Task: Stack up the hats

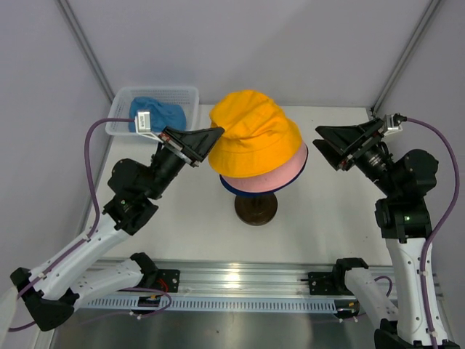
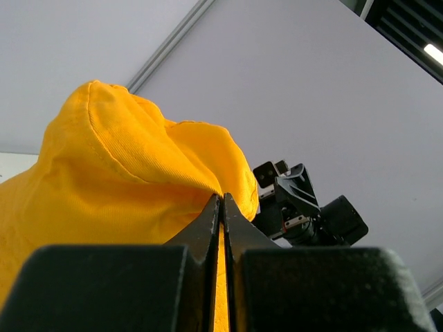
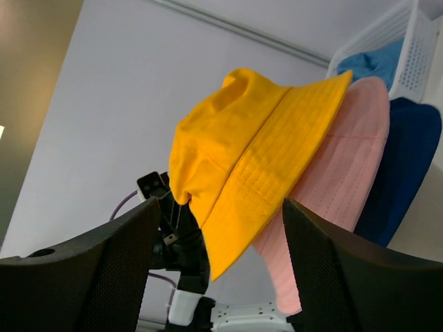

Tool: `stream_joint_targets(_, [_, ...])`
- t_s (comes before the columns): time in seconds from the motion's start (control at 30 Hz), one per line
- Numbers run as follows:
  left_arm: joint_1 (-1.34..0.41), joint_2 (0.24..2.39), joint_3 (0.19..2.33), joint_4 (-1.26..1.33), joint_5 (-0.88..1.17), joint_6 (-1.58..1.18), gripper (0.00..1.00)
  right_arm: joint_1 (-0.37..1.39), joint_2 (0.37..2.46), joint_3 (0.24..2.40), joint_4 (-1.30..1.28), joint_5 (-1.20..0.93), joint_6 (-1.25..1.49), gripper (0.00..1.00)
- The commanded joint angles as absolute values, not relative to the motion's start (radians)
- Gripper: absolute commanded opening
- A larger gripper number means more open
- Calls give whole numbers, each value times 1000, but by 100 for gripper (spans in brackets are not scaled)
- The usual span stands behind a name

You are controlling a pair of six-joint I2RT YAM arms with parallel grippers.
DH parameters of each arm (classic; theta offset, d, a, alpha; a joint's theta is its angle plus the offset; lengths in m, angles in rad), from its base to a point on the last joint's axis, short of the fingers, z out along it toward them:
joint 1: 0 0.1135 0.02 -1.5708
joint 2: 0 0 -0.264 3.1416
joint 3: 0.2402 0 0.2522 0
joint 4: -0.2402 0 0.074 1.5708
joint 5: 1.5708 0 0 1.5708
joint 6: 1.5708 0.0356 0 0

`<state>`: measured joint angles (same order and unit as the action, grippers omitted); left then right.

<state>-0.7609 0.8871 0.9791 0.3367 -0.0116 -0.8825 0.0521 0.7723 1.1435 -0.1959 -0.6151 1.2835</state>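
Observation:
The yellow-orange hat [image 1: 254, 138] lies tilted on top of the pink hat [image 1: 287, 174], which lies on the dark blue hat [image 1: 231, 186]; all sit on a head on a dark stand [image 1: 256, 209]. My left gripper [image 1: 216, 134] is shut on the yellow-orange hat's left side [image 2: 124, 187]. My right gripper [image 1: 325, 149] is open and empty, just right of the stack; in its wrist view the yellow-orange hat [image 3: 263, 159], pink hat [image 3: 339, 187] and dark blue hat [image 3: 401, 166] show between the fingers. The light blue hat [image 1: 156, 116] lies in the basket.
A white mesh basket [image 1: 185, 94] stands at the back left, behind my left arm. Frame poles rise at the back corners. A metal rail [image 1: 240, 280] runs along the near edge.

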Motion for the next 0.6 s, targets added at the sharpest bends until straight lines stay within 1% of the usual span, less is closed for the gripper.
stream_joint_targets(0.0, [-781, 887, 977, 446, -51, -819, 2, 87, 744, 1111, -127, -632, 1403, 74])
stream_joint_targets(0.07, [-790, 893, 991, 445, -57, -804, 2, 116, 723, 1074, -106, -611, 1426, 74])
stream_joint_targets(0.27, [-811, 893, 1003, 449, -89, -758, 2, 150, 700, 1059, -175, -604, 1436, 75])
stream_joint_targets(0.4, [-828, 890, 1002, 451, -100, -746, 1, 172, 673, 1032, -160, -566, 1454, 76])
stream_joint_targets(0.47, [-838, 882, 988, 445, -107, -742, 1, 173, 679, 1009, -97, -568, 1492, 75])
stream_joint_targets(0.57, [-842, 865, 956, 466, -129, -747, 1, 193, 719, 970, -16, -586, 1542, 71])
